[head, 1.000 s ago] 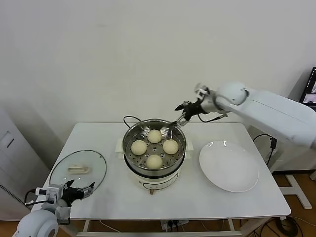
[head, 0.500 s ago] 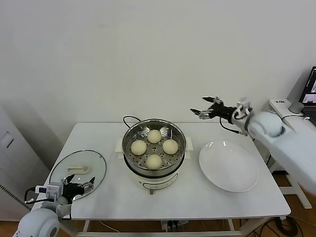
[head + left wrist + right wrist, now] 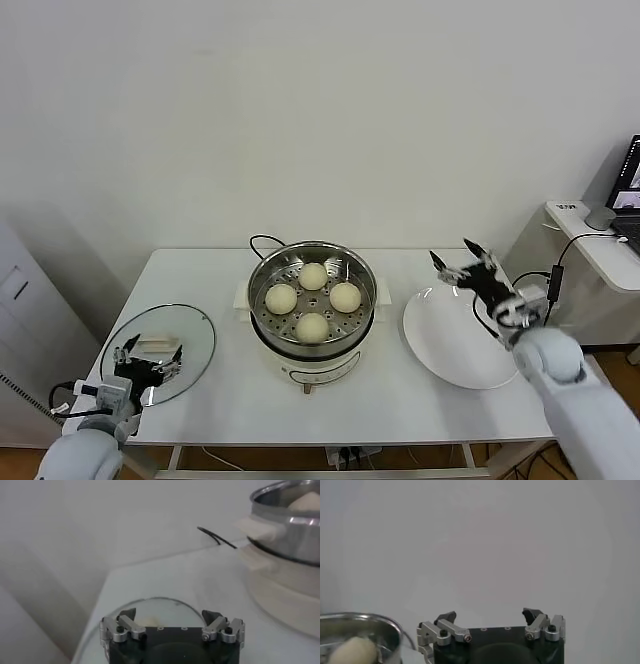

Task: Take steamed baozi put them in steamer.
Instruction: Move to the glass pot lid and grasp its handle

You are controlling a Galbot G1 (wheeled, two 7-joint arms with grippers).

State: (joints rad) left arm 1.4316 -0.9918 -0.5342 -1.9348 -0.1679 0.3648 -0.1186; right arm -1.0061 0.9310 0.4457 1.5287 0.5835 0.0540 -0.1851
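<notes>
Standing against a plain wall, your white counter (image 3: 400,400) carries the steamer, a plate and a lid. At its middle sits the steamer (image 3: 312,345), a shiny steel pot on a white base, its black cord (image 3: 262,240) curling away behind it. To the steamer's right lies a flat white plate (image 3: 450,345); to its left, near the counter's edge, rests a round glass lid (image 3: 195,335) with a cream handle (image 3: 155,345).

You can see all four steamed baozi (image 3: 313,326) already lying on the perforated tray inside the steamer, set in a diamond: one at the back, one at the front, one to each side, close together though whether they touch is hard to tell.

Your right end effector (image 3: 462,262) hangs above the far rim of the plate, well apart from the steamer, its fingers spread and holding nothing; the right wrist view shows the same wide gap, with the steamer's rim and one bun off to the side. Your left end effector (image 3: 147,358) hovers low over the near edge of the glass lid, fingers likewise apart and empty, as its own wrist view confirms.
</notes>
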